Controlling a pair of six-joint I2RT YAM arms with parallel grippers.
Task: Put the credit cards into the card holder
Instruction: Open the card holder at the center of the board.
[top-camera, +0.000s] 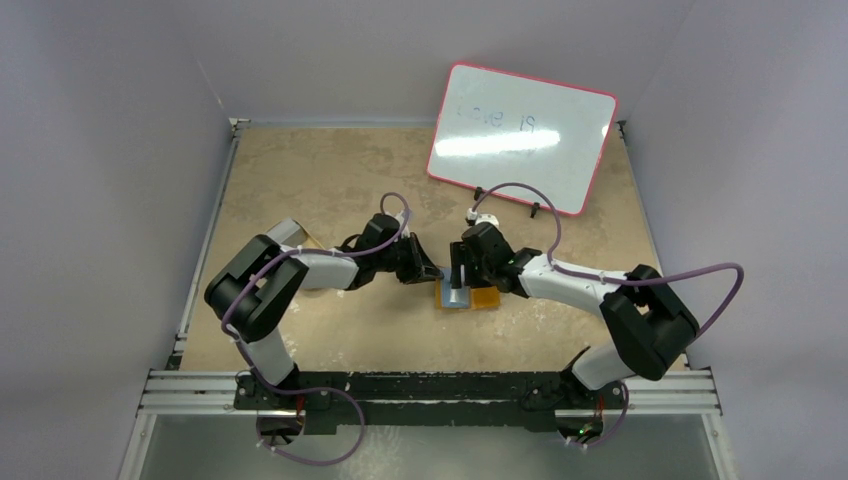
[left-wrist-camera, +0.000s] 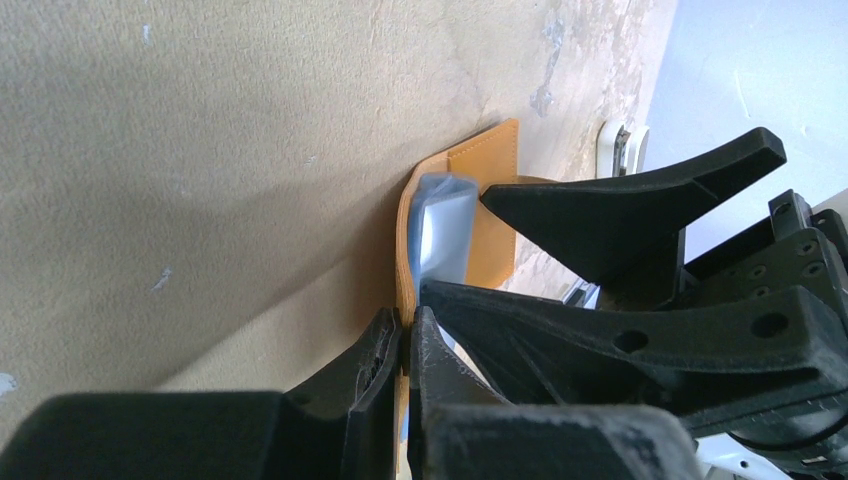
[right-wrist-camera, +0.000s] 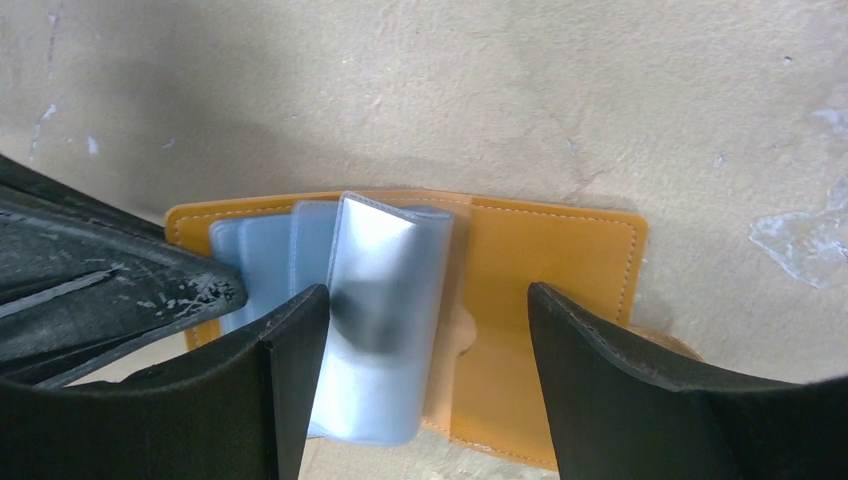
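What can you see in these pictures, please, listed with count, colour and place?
card holder: one, orange-brown, lying open mid-table
credit cards: at least three, pale blue, fanned on the card holder
whiteboard: one, white with red rim, propped at the far right
tan object: one, partly hidden behind the left arm, unidentifiable
table: one, beige, under everything
left end effector: one, black, shut on the card holder's edge
right end effector: one, black, open over the credit cards
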